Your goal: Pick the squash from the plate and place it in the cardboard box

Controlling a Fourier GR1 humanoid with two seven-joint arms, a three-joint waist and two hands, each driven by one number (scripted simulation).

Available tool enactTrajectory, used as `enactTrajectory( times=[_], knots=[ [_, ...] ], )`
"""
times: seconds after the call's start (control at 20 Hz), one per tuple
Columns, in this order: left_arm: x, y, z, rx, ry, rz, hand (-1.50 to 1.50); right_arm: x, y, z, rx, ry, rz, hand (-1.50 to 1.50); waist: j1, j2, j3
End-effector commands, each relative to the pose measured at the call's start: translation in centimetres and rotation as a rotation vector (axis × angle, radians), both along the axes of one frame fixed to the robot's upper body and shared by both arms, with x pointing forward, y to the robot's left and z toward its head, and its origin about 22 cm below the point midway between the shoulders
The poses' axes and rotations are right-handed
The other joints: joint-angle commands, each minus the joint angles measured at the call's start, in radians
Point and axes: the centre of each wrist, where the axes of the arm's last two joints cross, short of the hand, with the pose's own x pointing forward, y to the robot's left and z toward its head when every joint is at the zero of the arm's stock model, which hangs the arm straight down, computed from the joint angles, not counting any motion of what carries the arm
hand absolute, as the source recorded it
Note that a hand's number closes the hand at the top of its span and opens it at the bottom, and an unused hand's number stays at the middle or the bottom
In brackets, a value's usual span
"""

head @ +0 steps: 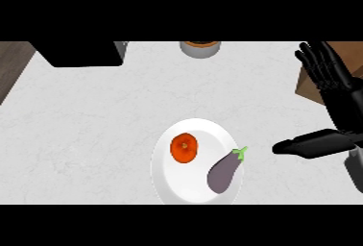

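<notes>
The white counter (pixel 92 110) fills the view, reaching far to the left of the right hand (pixel 342 103). A black block (pixel 78 53) sits at the far corner, well away to the hand's left. The white plate (pixel 162 178) lies to the hand's left and nearer the robot, apart from the thumb. The cardboard box (pixel 308 91) shows only as a brown corner just behind and under the hand, mostly hidden by it. The hand itself is spread: fingers straight and pointing away from the robot, thumb stuck out toward the plate, holding nothing. The left hand does not show.

On the plate, the purple eggplant (pixel 225 172) lies on the side nearest the hand. The squash (pixel 184 147), a small orange-red round thing, sits beyond it, farther left. A small grey pot (pixel 200 48) stands at the counter's back edge, well to the hand's left.

The likely trouble is the eggplant. It lies between thumb and squash, so a straight sideways reach could knock it or close on it instead. A round squash may also roll off the plate if nudged.

Coming down from above looks safer. Bare counter lies between plate and hand for the carry, but the box sits close to the view's right edge, so its opening cannot be judged.
</notes>
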Motion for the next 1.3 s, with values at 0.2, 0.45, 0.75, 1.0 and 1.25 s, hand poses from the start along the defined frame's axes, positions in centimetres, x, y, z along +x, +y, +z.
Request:
enactTrajectory(
  times=[0.2,0.45,0.75,1.0,1.25],
  knots=[
    [8.8,-7.4,3.2,-0.28,-0.557,-0.379,0.0,0.0,2.4,2.6,-0.307,-0.136,0.212,-1.5,-0.069,0.002,-0.031],
    [8.5,-7.2,2.7,-0.302,-0.579,-0.429,0.0,0.0,3.1,3.4,-0.538,-0.157,0.291,-1.5,-0.067,0.008,-0.031],
    [12.2,-11.4,5.2,-0.452,-0.828,-0.557,0.0,-0.8,5.6,4.9,-0.941,-0.187,0.392,-1.5,-0.042,0.038,-0.02],
    [16.0,-14.4,7.4,-0.544,-0.918,-0.587,0.0,-2.4,10.0,5.9,-1.22,-0.213,0.348,-1.5,-0.01,0.051,-0.007],
    [18.7,-17.2,6.9,-0.583,-0.931,-0.607,0.0,-4.3,16.1,3.8,-1.344,-0.136,0.322,-1.5,0.014,0.054,-0.004]
  ],
)
